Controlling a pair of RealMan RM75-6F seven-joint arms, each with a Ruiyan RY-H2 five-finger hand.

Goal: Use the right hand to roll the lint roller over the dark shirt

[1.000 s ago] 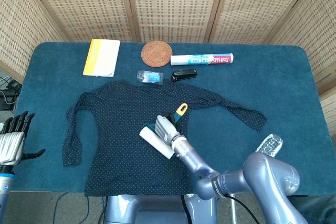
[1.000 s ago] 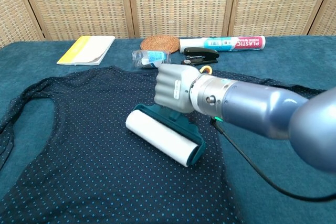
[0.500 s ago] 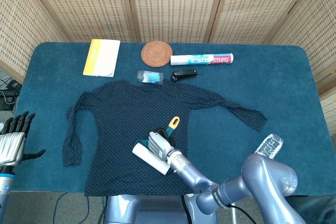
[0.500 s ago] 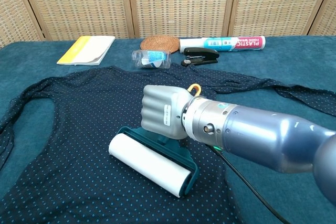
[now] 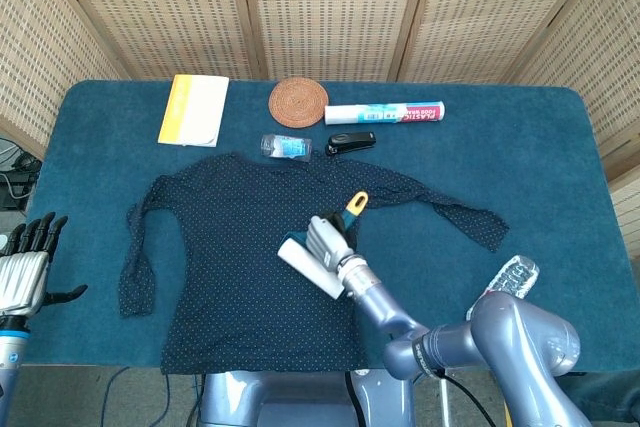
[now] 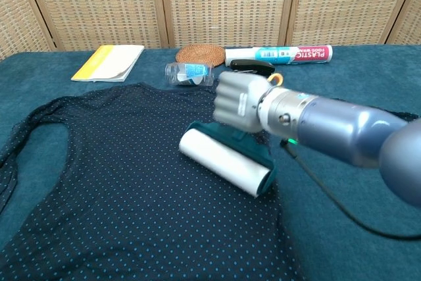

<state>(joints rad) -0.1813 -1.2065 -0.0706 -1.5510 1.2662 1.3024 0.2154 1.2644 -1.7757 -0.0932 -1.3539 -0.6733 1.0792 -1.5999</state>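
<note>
A dark dotted shirt point(image 5: 240, 247) point(image 6: 112, 182) lies spread flat on the blue table. My right hand point(image 5: 326, 240) point(image 6: 238, 102) grips the teal handle of a lint roller point(image 5: 310, 268) point(image 6: 225, 161), whose white roll rests on the shirt's middle. The handle's orange end point(image 5: 356, 203) sticks out behind the fist. My left hand point(image 5: 28, 265) hangs off the table's left edge, fingers apart and holding nothing; the chest view does not show it.
Along the far side lie a yellow booklet point(image 5: 194, 108), a woven coaster point(image 5: 298, 101), a white tube point(image 5: 385, 113), a black stapler point(image 5: 350, 141) and a small plastic bottle point(image 5: 286, 146). A clear bottle point(image 5: 510, 275) lies by my right arm.
My right hand first pulled the roller toward the near edge of the shirt, then pushed it back away and to the right. The left hand stayed still.
</note>
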